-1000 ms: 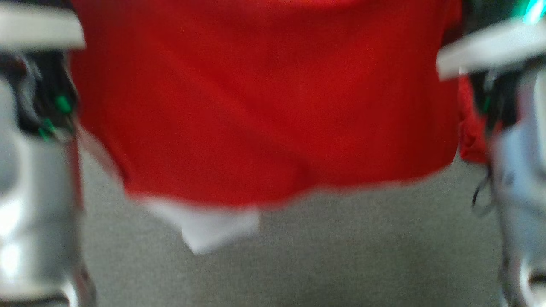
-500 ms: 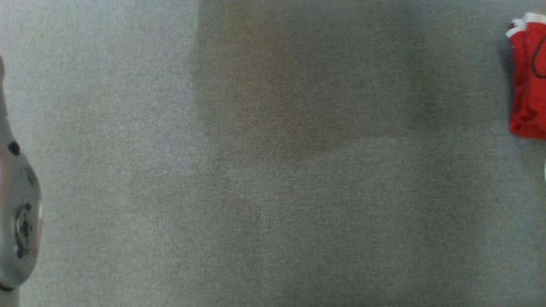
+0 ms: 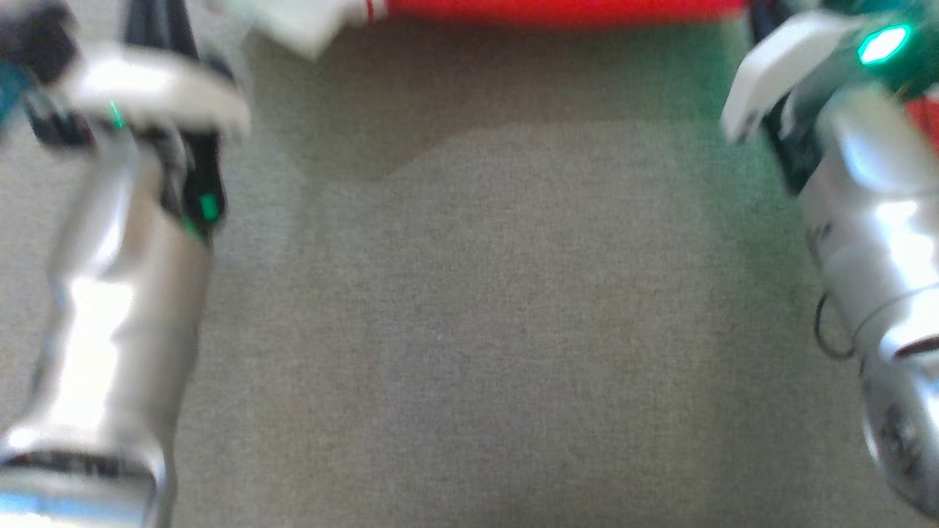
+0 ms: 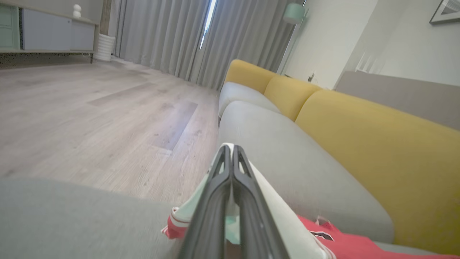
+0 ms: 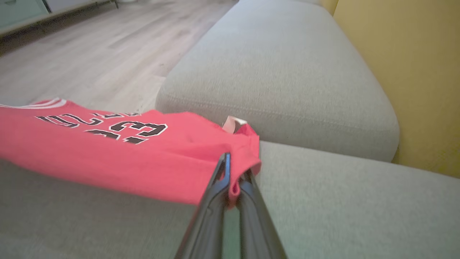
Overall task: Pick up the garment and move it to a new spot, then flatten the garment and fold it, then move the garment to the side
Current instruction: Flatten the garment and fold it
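Along the head view's top, the garment (image 3: 557, 9) again, a thinner strip.

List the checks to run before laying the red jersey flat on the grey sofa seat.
1. Left gripper shut on the white part of the red numbered basketball jersey: ok.
2. Right gripper shut on its red edge: ok.
3. Jersey stretched between both grippers: ok.
4. Grey fabric sofa seat in the head view: ok.
5. Jersey hanging flat, untwisted: cannot tell, head view blurred.
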{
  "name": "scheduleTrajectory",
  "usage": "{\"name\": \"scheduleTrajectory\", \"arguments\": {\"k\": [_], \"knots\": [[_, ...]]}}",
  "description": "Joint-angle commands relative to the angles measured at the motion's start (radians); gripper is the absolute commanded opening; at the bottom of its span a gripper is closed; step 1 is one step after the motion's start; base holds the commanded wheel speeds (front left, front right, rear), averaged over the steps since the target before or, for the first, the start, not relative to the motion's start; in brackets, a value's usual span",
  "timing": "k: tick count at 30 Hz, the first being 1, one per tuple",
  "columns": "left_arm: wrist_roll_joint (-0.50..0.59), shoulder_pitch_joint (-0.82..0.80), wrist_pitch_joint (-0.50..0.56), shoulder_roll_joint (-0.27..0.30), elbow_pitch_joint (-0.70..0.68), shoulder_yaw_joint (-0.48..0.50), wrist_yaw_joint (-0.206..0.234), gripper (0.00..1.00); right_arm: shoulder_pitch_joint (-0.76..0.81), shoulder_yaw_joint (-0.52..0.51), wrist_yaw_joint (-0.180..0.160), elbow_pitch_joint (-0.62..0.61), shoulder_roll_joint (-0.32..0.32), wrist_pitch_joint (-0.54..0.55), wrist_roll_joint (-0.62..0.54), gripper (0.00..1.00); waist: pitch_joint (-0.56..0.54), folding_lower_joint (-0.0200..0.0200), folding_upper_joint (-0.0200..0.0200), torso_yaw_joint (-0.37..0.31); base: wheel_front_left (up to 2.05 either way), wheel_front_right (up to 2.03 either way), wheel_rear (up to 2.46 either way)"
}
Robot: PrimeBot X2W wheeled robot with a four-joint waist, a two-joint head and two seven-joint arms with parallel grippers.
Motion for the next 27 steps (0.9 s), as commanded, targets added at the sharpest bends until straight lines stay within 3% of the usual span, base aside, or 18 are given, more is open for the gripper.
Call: {"name": "scheduleTrajectory", "arguments": {"k": [1, 9, 16, 27], "knots": [[-0.018, 0.016, -0.008, 0.059, -0.053, 0.001, -0.005, 0.00, 0.006, 0.043, -0.001, -0.025, 0.016, 0.011, 0.020, 0.00, -0.042, 0.0001, 0.0001, 0.010, 0.00, 0.00, 0.00], [-0.052, 0.286, 0.040, 0.145, -0.163, -0.149, -0.006, 0.00, 0.178, 0.245, -0.001, -0.058, -0.013, 0.133, 0.180, 0.00, -0.145, 0.0001, 0.0001, 0.014, 0.00, 0.00, 0.00], [-0.071, 0.455, 0.093, 0.222, -0.292, -0.197, 0.000, 0.00, 0.315, 0.437, -0.001, -0.225, -0.131, 0.247, 0.394, 0.00, -0.222, 0.0001, 0.0001, 0.010, 0.00, 0.00, 0.00], [-0.090, 0.651, 0.177, 0.313, -0.544, -0.200, 0.078, 0.00, 0.420, 0.657, -0.001, -0.458, -0.298, 0.296, 0.651, 0.00, -0.319, 0.0001, 0.0001, 0.001, 0.00, 0.00, 0.00]]}}
